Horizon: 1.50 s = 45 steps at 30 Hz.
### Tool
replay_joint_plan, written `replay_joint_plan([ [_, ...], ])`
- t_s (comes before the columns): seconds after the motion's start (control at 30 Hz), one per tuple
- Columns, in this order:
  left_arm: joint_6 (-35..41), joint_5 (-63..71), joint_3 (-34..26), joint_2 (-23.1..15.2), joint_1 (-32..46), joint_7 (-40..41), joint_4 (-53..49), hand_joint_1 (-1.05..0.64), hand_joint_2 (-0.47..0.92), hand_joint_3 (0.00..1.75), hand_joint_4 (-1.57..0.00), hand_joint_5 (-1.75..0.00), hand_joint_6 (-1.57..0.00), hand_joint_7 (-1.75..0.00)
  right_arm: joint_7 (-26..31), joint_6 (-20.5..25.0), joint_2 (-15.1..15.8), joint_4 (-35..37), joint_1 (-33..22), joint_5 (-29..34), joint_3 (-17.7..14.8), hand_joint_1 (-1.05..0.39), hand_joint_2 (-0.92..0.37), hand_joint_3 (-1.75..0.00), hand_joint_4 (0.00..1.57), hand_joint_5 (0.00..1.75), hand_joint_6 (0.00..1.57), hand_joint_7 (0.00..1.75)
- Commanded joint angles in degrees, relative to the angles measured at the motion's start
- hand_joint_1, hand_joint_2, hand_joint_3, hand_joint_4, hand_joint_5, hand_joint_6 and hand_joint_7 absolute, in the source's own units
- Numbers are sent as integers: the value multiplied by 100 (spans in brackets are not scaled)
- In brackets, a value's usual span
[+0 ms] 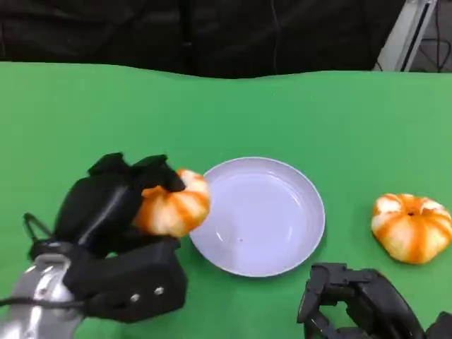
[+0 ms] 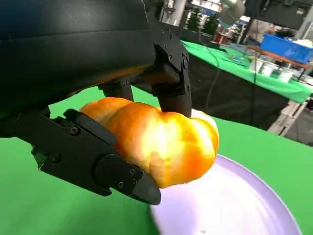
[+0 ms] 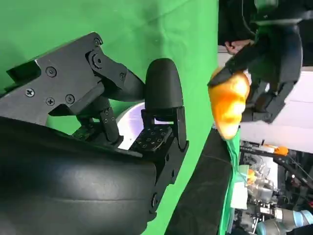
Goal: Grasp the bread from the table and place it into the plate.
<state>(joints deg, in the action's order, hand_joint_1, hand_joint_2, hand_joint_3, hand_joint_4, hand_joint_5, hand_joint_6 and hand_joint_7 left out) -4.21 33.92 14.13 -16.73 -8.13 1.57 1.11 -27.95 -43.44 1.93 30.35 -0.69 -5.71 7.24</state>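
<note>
Although the green worktop (image 1: pixel 85 113) took up most of the head view, what mattered sat near its middle: the white plate (image 1: pixel 282 240), round and shallow, lying flat just to the right of the left robot hand (image 1: pixel 116 205). That hand gripped the bread (image 1: pixel 173 203) — a rounded orange-and-white bun — with black fingers (image 2: pixel 171 73) over its top and another part of the hand clamped beneath, as the left wrist view showed. The bun was off the worktop and hung at the plate's left rim, its far edge just overlapping the rim, so the plate's centre lay to the hand's right; judging from that, a short carry rightward and a lowering seemed all that was left before release. The bun had no marked long axis, so its turn in the hand looked unimportant. The left hand was plainly the nearer to the plate's left rim. The right robot hand (image 1: pixel 353 304) rested low near the plate's near-right edge, holding nothing, its fingers closed. A second bun (image 1: pixel 412 227) of the same kind lay on the worktop well to the plate's right — untouched.
</note>
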Motion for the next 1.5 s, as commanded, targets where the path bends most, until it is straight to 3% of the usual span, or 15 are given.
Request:
replay_joint_plan([
  [0.03,-102,1,148,221,-364,78,-284,-10,82,0,-44,-158,-70,-108,131,2,16,39,28,41,-50,-13,-57,-104,84,154,85,127],
  [0.27,-158,13,136,259,-398,92,-356,-9,82,0,-45,-156,-74,-102,167,-4,26,43,29,52,-31,-13,-57,-104,84,154,85,127],
  [0.4,-131,10,532,805,-1123,45,-1071,-11,82,0,-42,-157,-70,-105,199,-42,-7,98,47,69,-18,-15,-55,-107,85,154,86,126],
  [0.53,-170,2,642,930,-1340,70,-1464,-10,80,0,-43,-153,-69,-106,234,-47,-13,95,47,110,-14,-15,-54,-110,86,152,86,125],
  [1.27,-299,20,954,1080,-1604,26,-2112,-12,80,0,-38,-157,-66,-109,286,-53,-23,62,35,201,10,-16,-54,-110,87,149,87,124],
  [1.5,-331,7,1100,1105,-1723,-32,-2369,-11,80,0,-39,-154,-69,-101,278,109,-32,-34,-12,179,31,-17,-54,-111,88,150,88,124],
])
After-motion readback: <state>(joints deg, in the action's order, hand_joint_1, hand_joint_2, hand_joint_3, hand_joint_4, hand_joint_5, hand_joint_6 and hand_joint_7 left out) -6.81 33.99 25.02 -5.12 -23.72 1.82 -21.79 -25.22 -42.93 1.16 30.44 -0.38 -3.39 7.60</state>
